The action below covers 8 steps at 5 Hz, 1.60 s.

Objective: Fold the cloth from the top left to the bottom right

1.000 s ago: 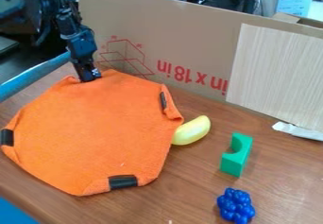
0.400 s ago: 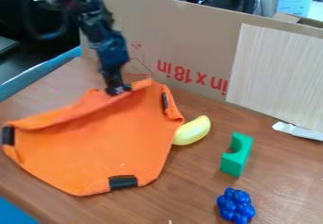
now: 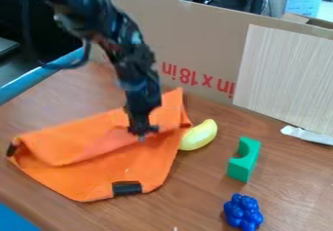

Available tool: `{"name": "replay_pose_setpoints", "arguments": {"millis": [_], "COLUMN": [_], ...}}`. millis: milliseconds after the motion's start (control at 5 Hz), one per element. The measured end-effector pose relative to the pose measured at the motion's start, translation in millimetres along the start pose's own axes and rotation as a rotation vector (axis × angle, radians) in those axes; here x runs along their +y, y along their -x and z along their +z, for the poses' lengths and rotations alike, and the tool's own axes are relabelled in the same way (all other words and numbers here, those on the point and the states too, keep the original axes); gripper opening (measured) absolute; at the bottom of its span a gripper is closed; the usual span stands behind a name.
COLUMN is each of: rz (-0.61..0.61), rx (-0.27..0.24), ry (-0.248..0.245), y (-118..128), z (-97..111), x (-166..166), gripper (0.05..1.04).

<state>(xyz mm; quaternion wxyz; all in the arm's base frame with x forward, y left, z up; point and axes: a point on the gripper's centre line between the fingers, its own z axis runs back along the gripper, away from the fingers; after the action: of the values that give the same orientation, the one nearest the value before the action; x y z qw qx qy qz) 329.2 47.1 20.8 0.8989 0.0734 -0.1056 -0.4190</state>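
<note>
Partway, I judge: orange cloth on the table, its top-left side turned inward. Left to do: carry that flap to the bottom right, lay it flat. Gripper clamped on the flap's edge. Yellow banana right beside the cloth (could snag); tabletop stretches between cloth and green block. Cardboard bounds the far side.

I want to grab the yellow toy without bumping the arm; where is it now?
In the camera view, the yellow toy is right at the orange cloth's right edge, left of the green block.
</note>
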Motion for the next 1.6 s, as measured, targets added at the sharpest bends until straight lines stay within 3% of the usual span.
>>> {"name": "replay_pose_setpoints", "arguments": {"millis": [400, 800, 1200, 1400, 1600], "rz": [-0.089, -0.119, -0.154, -0.16, -0.157], "rx": [-0.031, -0.113, -0.108, -0.07, -0.071], "ry": [-0.013, -0.046, -0.03, -0.034, -0.05], "y": [0.5, -8.6, -3.1, -1.5, -1.8], "z": [11.5, 38.9, 37.8, 32.5, 32.6], "x": [-42.9, -54.2, -64.8, -66.7, -64.1], "gripper": [0.073, 0.072, 0.101, 0.269, 0.553]}}
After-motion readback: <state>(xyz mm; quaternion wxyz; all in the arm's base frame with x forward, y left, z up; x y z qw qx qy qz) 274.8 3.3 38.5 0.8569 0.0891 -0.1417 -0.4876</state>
